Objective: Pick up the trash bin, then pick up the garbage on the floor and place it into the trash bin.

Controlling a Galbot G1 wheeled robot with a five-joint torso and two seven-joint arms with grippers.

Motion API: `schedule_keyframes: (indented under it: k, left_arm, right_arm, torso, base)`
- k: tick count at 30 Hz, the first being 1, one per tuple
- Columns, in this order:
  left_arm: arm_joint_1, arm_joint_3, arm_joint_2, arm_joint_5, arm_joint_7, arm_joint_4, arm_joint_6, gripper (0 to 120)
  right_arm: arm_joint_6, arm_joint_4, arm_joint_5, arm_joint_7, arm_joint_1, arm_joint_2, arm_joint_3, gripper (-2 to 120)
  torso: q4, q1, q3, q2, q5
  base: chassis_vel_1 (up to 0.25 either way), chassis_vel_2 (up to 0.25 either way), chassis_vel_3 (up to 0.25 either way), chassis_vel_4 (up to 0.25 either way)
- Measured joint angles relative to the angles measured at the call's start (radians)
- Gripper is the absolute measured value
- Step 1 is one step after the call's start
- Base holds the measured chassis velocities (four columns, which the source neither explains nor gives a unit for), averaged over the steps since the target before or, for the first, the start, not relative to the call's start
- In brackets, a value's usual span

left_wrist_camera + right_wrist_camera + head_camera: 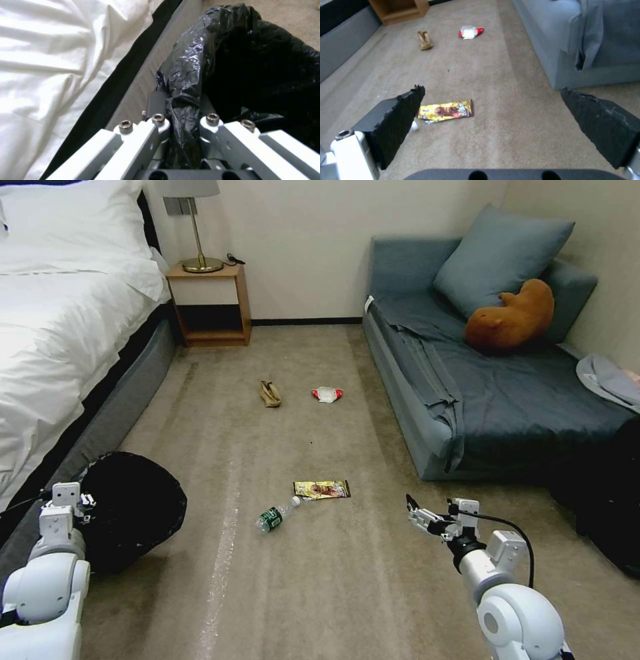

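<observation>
Crinkly black liner on the trash bin [266, 75] sits pinched between the closed left gripper [182, 120] fingers, light but slippery, while the right gripper [490, 100], spread wide, hovers over the carpet, facing the thin, limp yellow wrapper [446, 111].

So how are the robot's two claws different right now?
The left gripper is shut on the trash bin, pinching its black-bagged rim beside the bed. The right gripper is open and holds nothing, hovering over the carpet with its dark fingers spread wide, facing the yellow snack wrapper. Both sit well above the floor.
</observation>
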Motion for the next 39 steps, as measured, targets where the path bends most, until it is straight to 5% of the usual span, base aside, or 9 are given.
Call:
schedule_keyframes:
  k: [39]
  left_arm:
    - [0.010, -0.002, 0.006, -0.035, -0.007, -0.016, -0.011, 5]
  right_arm:
    - [0.020, 0.011, 0.003, -0.028, -0.027, 0.013, 0.001, 100]
  torso:
    - [0.0000, 0.000, 0.000, 0.000, 0.0000]
  base:
    - [-0.011, 0.010, 0.009, -0.011]
